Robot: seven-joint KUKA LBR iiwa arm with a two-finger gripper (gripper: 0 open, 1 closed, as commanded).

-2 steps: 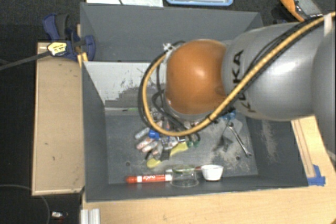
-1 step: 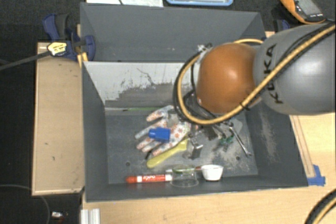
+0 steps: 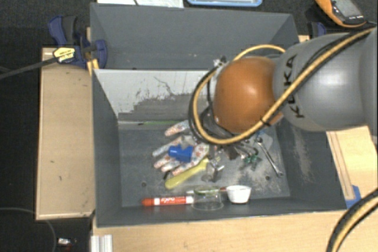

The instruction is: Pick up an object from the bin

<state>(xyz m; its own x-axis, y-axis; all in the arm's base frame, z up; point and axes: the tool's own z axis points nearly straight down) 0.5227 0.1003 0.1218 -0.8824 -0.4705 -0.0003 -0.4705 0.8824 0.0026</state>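
A: What's by the gripper [image 3: 216,167]?
B: Yellow long curved piece [image 3: 184,175], mid-floor of bin [image 3: 106,144], rt end just beside gripper. Blue bit [image 3: 179,153] behind it.
A: Room?
B: Bare floor left. Red marker [image 3: 168,200] and white cap [image 3: 238,193] near front wall.
A: Jaws?
B: Can't tell.

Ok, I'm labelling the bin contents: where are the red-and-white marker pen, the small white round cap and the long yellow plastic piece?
red-and-white marker pen [image 3: 168,200], camera view, middle of its barrel.
small white round cap [image 3: 238,193], camera view, its top.
long yellow plastic piece [image 3: 185,174], camera view, mid-length.
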